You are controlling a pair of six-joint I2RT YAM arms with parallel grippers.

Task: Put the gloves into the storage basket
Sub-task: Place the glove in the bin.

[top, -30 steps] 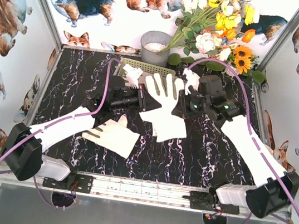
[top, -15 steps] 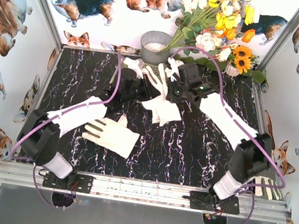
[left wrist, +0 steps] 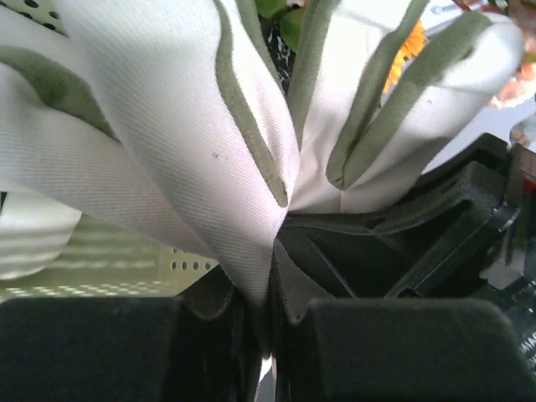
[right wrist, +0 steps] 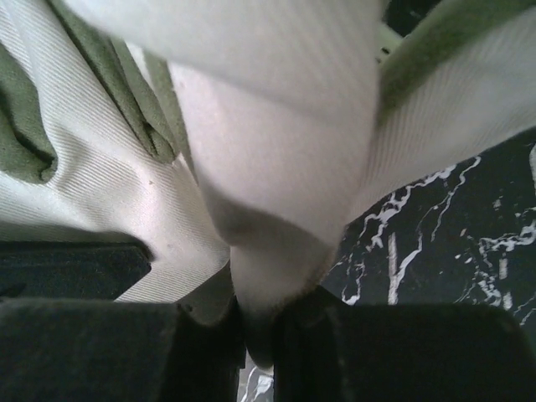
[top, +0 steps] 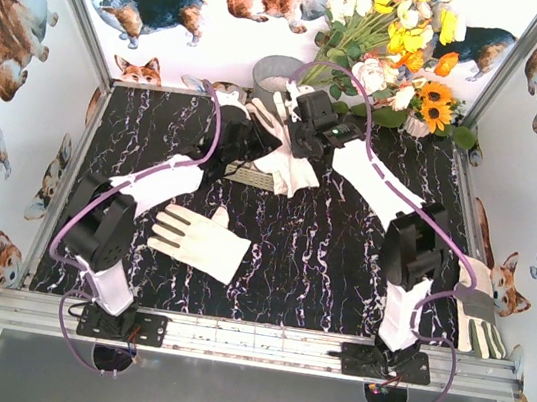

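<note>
A cream-white glove (top: 291, 171) with grey-green trim hangs bunched between both grippers at the back of the table. My left gripper (top: 256, 135) is shut on it; fabric (left wrist: 167, 126) is pinched at the jaws (left wrist: 268, 293). My right gripper (top: 299, 135) is shut on the same glove (right wrist: 285, 167), with cloth squeezed between its pads (right wrist: 261, 327). The pale perforated storage basket (top: 249, 174) lies just under the hanging glove, mostly hidden; its wall (left wrist: 100, 268) shows below the fabric. A second glove (top: 200, 241) lies flat on the table front left. A third glove (top: 478, 318) lies off the right edge.
A round grey pot (top: 271, 72) stands behind the grippers at the back wall. A bunch of artificial flowers (top: 402, 49) fills the back right corner. The black marble tabletop (top: 320, 259) is framed by metal rails, with corgi-print walls around.
Both arms have stretched toward the back, carrying the glove from the table's middle to above the basket. The glove went from spread flat to bunched and hanging. A glove off the right edge came into view.
</note>
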